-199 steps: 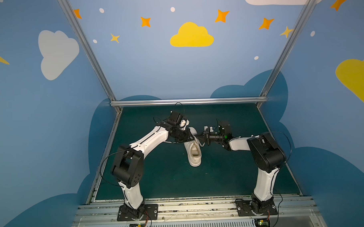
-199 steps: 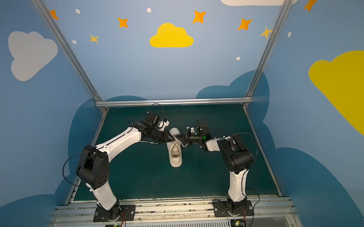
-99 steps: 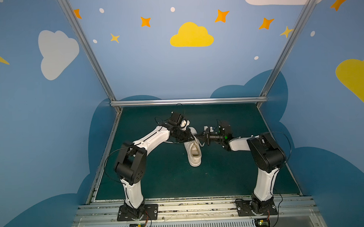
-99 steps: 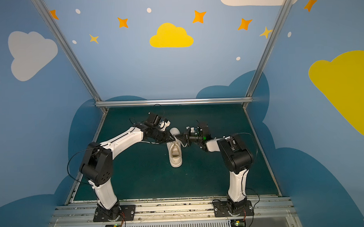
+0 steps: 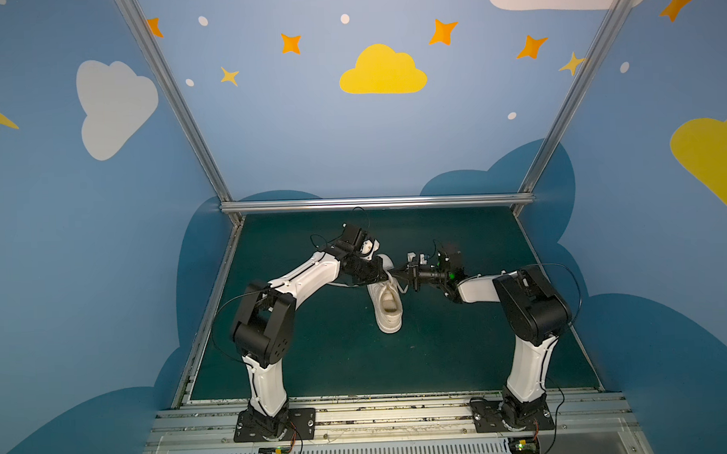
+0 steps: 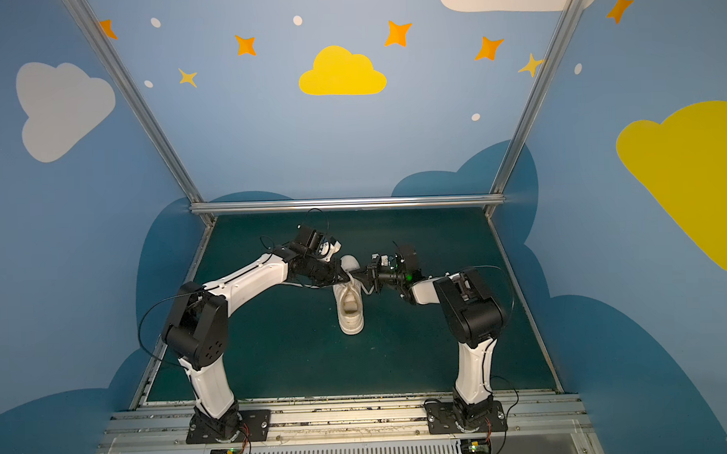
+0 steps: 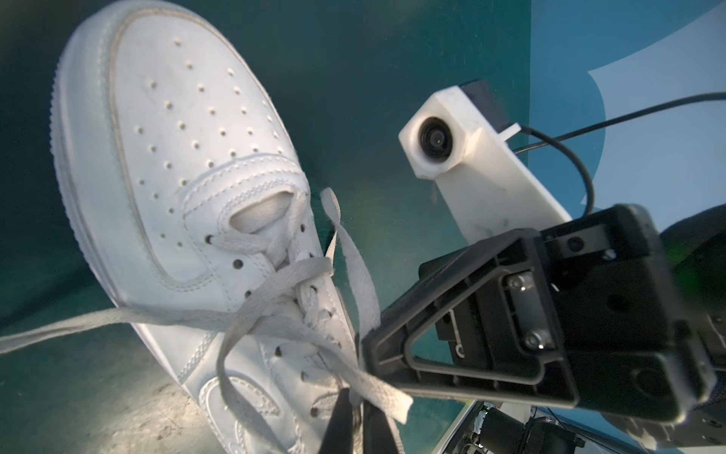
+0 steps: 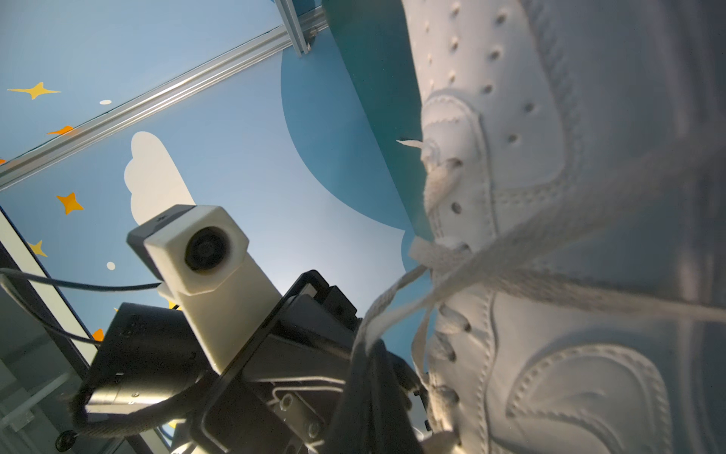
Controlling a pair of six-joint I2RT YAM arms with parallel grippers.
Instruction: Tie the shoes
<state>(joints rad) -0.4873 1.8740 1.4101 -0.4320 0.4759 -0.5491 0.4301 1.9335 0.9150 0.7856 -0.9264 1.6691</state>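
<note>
- Sneaker [image 5: 387, 304]: one white low-top, sole-down on the green mat [image 5: 316, 354]. In both top views its toe points toward the back wall and its heel toward the arm bases.
- Laces [image 7: 271, 314]: flat and white, threaded through the sneaker's eyelets. Several loose strands are lifted off the tongue and cross one another above the lacing. One strand runs out past the sneaker's side. No bow or finished knot can be made out.
- Left gripper [image 7: 355, 399]: over the sneaker's lacing, reaching in from the left. Its jaws are pressed together, pinching a lace strand close to where the strands cross.
- Right gripper [image 8: 365, 353]: over the same stretch of the sneaker's lacing, reaching in from the right, its tip just beside the left gripper's. Its jaws are pressed together with a lace strand running into them.
- Step in hand, as judged: early in the tie — each arm has its strand secured at the crossing above the sneaker, and the first knot is yet to be drawn. Most of the task remains.
- Next move, as judged: draw the two strands apart across the sneaker, outward and low, to cinch the crossing onto the tongue. Both pinches must hold under even tension — a hard upward pull could lift or swing the light sneaker, and a flat strand could slide out of closed jaws.
</note>
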